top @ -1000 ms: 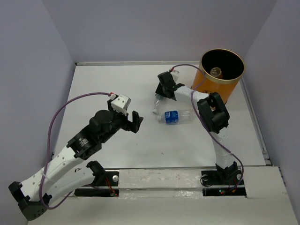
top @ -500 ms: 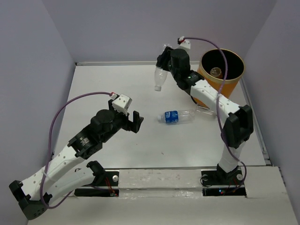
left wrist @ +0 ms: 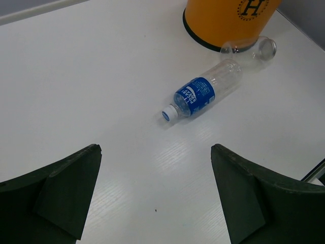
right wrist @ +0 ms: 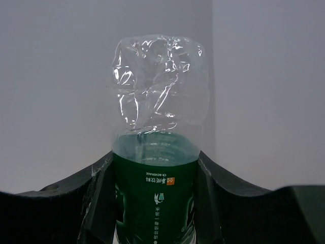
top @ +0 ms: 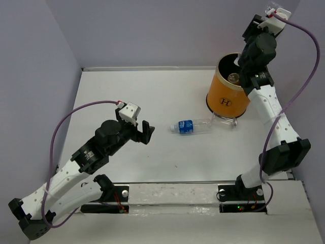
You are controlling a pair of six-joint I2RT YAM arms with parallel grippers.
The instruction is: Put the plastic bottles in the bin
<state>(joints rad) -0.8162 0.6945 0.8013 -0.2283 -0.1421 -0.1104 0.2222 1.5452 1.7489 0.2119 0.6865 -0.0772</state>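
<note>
Right fingers [right wrist: 99, 203] clamped on green-labelled bottle [right wrist: 155, 122], raised near bin [top: 228, 99]; centre it over the black mouth before releasing. Left fingers [left wrist: 66, 188] spread wide, empty.

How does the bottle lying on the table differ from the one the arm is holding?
The blue-label bottle lies free on the table, its body smooth; the green-label bottle is clamped between the right arm's jaws, its end crumpled. Both are clear plastic.

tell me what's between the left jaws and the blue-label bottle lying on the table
Only bare white table up to the blue-label bottle; the left wrist view shows it plainly.
</note>
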